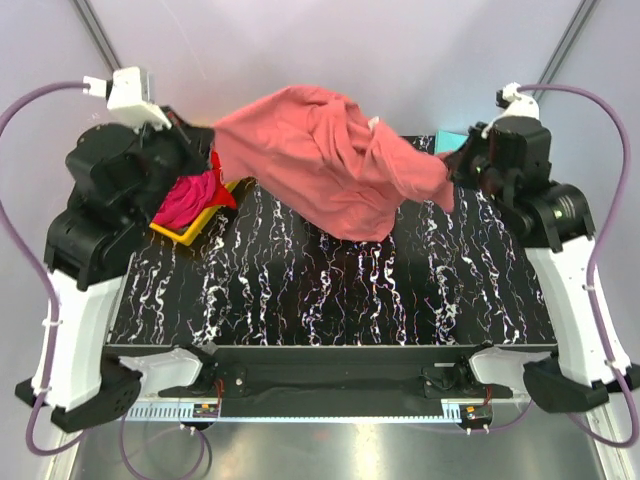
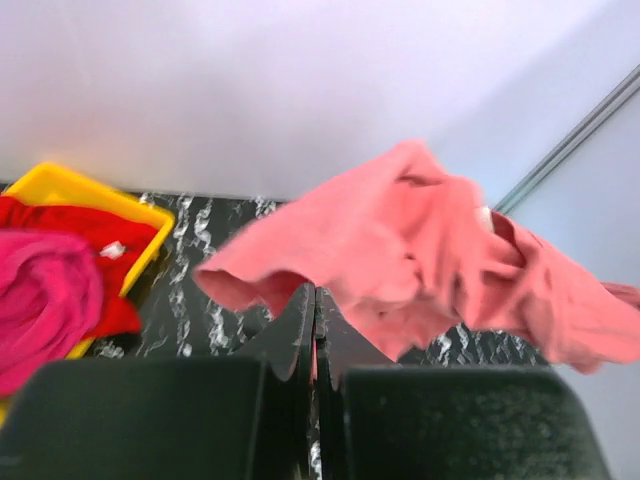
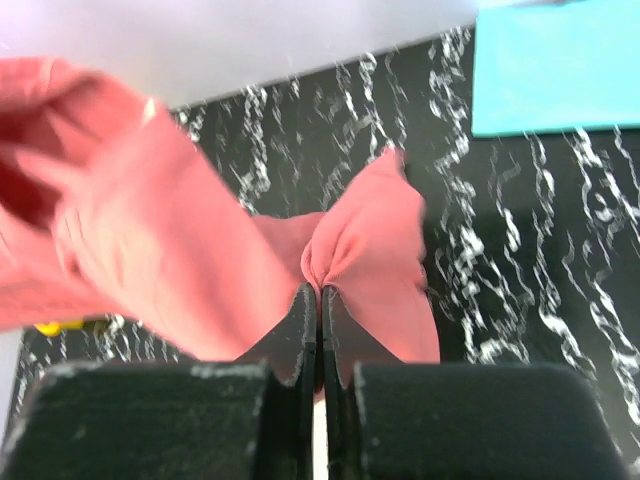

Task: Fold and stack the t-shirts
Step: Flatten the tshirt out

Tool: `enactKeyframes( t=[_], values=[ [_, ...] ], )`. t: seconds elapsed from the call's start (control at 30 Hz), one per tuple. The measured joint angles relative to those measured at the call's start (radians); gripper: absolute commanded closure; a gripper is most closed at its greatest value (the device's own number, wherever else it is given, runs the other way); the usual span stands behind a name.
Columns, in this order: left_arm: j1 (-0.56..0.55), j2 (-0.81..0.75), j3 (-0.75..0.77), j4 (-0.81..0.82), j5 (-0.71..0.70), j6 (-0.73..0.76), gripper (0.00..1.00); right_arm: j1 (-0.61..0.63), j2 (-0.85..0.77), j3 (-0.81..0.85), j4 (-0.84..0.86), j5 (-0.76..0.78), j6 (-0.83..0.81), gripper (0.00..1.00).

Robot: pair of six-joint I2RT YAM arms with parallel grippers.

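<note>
Sagging soft, crumpled salmon-pink t-shirt [image 1: 320,160], deep folds.

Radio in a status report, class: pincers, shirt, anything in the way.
Left pincer and right pincer both shut on the soft salmon-pink cloth t-shirt. Shirt slung between them over the black marbled table. Nothing seen in the way.

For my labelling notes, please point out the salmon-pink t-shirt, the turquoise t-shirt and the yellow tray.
salmon-pink t-shirt [image 1: 320,160], top external view, middle of the cloth.
turquoise t-shirt [image 3: 560,70], right wrist view, its flat middle.
yellow tray [image 2: 110,196], left wrist view, far rim.
</note>
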Motion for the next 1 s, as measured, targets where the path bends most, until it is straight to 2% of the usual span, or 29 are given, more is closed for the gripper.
enactKeyframes(
  t=[0.17,0.37,0.43,0.5,0.53,0.63,0.73,0.83,0.93,1.0],
  values=[
    [0.0,-0.085,-0.214,-0.051,-0.004,-0.011,1.0,0.0,-0.12,-0.19,-0.03,-0.018,0.012,1.0],
    [-0.001,-0.15,-0.674,-0.064,0.04,-0.048,1.0,-0.001,-0.259,-0.699,-0.006,-0.127,0.116,1.0],
    [0.0,-0.188,-0.827,-0.063,0.056,-0.069,1.0,-0.001,-0.283,-0.871,-0.009,-0.143,0.174,0.86],
    [0.0,-0.227,-0.933,-0.062,0.075,-0.09,1.0,-0.001,-0.285,-0.97,-0.037,-0.149,0.219,0.69],
    [0.0,-0.247,-0.978,-0.06,0.09,-0.103,1.0,-0.001,-0.284,-0.991,-0.053,-0.153,0.243,0.57],
    [0.0,-0.275,-1.056,-0.035,0.123,-0.134,1.0,-0.001,-0.28,-0.953,-0.047,-0.176,0.281,0.45],
    [0.0,-0.268,-1.092,0.008,0.142,-0.161,1.0,-0.002,-0.241,-0.874,0.039,-0.25,0.27,0.44],
    [0.0,-0.266,-1.122,0.047,0.146,-0.192,1.0,0.0,-0.165,-0.83,0.17,-0.35,0.235,0.49],
    [0.002,-0.282,-1.174,0.083,0.146,-0.223,1.0,0.013,-0.025,-0.803,0.299,-0.439,0.193,0.48],
    [0.007,-0.301,-1.212,0.094,0.146,-0.243,1.0,0.037,0.1,-0.776,0.371,-0.485,0.158,0.43]
  ],
)
